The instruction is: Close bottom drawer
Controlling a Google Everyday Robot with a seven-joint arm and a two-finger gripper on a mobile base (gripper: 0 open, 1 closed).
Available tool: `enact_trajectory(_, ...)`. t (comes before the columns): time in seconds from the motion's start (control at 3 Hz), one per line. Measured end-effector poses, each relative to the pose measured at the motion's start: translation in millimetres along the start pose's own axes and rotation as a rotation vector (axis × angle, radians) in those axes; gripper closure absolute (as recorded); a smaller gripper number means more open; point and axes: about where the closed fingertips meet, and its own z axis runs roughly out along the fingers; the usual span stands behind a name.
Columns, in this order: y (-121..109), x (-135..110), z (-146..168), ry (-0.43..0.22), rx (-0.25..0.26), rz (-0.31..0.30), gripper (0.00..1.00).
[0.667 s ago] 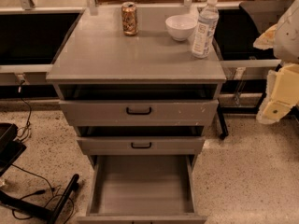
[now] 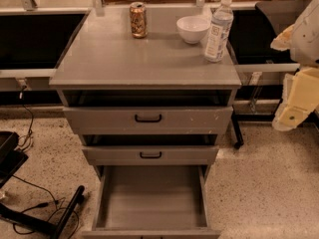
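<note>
The grey cabinet (image 2: 144, 59) stands in the middle of the camera view with three drawers. The bottom drawer (image 2: 152, 198) is pulled far out, and its plain grey box is empty. Its front (image 2: 149, 232) lies at the lower edge of the view, with the handle cut off. The middle drawer (image 2: 150, 155) and the taller top drawer (image 2: 148, 118) stick out only a little. My arm's cream-coloured body comes in at the right edge. My gripper (image 2: 290, 116) hangs there beside the cabinet higher than its top, well apart from the bottom drawer.
On the cabinet top stand a can (image 2: 138, 19), a white bowl (image 2: 193, 29) and a clear water bottle (image 2: 218, 29). Black cables and a black stand leg (image 2: 67, 210) lie on the speckled floor at the left. A black table leg with a caster (image 2: 238, 143) stands to the right.
</note>
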Motion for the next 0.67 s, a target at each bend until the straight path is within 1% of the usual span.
enact_trajectory(0.33, 19.8, -3.2, 15.4, -0.035, 0.022, 0.019, 0.00)
enact_trajectory(0.67, 54.8, 5.0, 59.2, -0.092, 0.020, 0.057, 0.00)
